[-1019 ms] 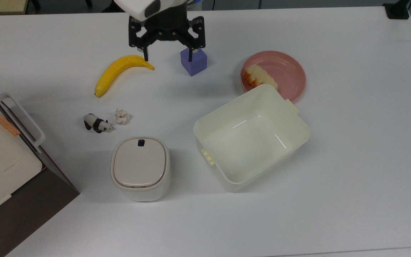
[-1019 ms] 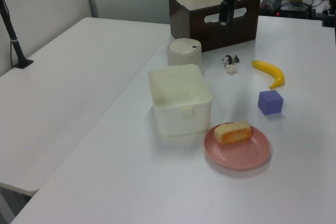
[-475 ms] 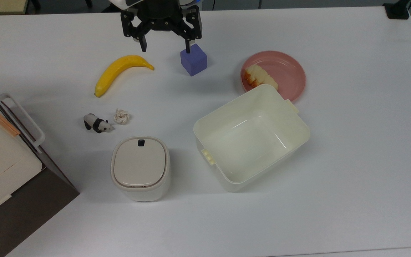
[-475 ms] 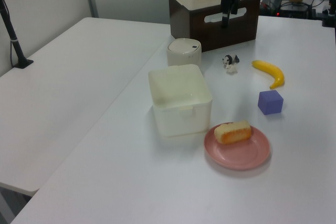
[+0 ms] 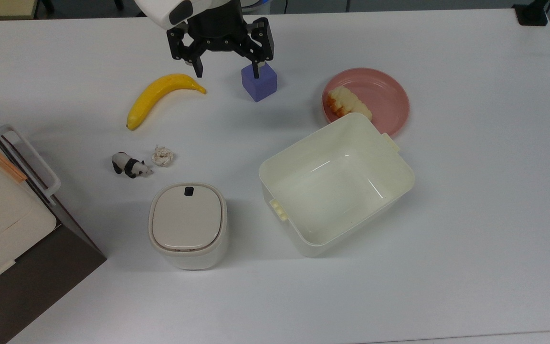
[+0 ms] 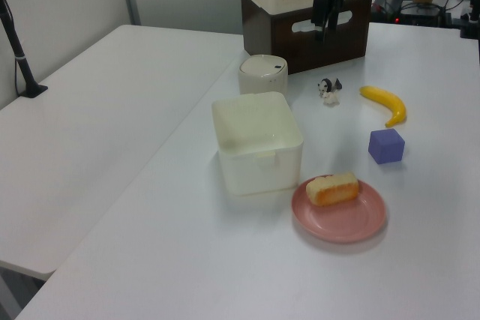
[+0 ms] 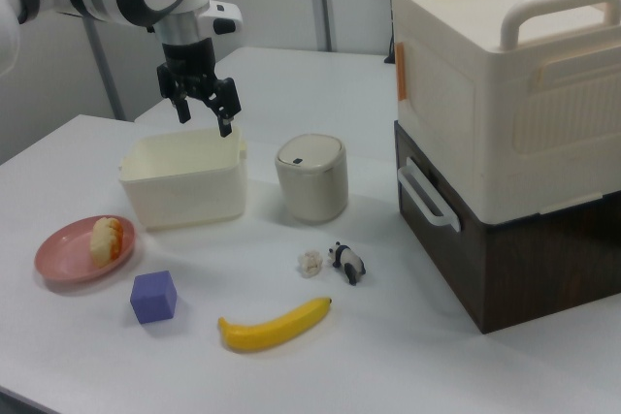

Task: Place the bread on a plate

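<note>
While the bread (image 5: 348, 102) lies on the pink plate (image 5: 385, 93), tucked against the rim nearest the cream tub (image 5: 337, 184) with its orange glazed side turned toward the top view's left, the gripper (image 5: 227, 71) hangs well away from it with its fingers spread and nothing between them. In the top view it sits over the far edge of the white table (image 5: 470, 215), one fingertip above the tip of the banana (image 5: 160, 98) and the other in front of the purple cube (image 5: 259, 82). Half a second ago it was drawn a little further toward the table's far edge, and a second ago it stood roughly where it is now, so over the last second it has only drifted back and forth (a small wander, not an approach). Nothing on the table has shifted in that time: the panda figure (image 5: 129, 165), the knotted lump (image 5: 163, 155) and the lidded bin (image 5: 187, 225) lie as they did. The left view shows the bun (image 6: 333, 188) resting wholly inside the plate's rim (image 6: 341, 231). Judging from that, the task looks finished, and the arm's movement reads as pulling clear rather than a fresh reach
</note>
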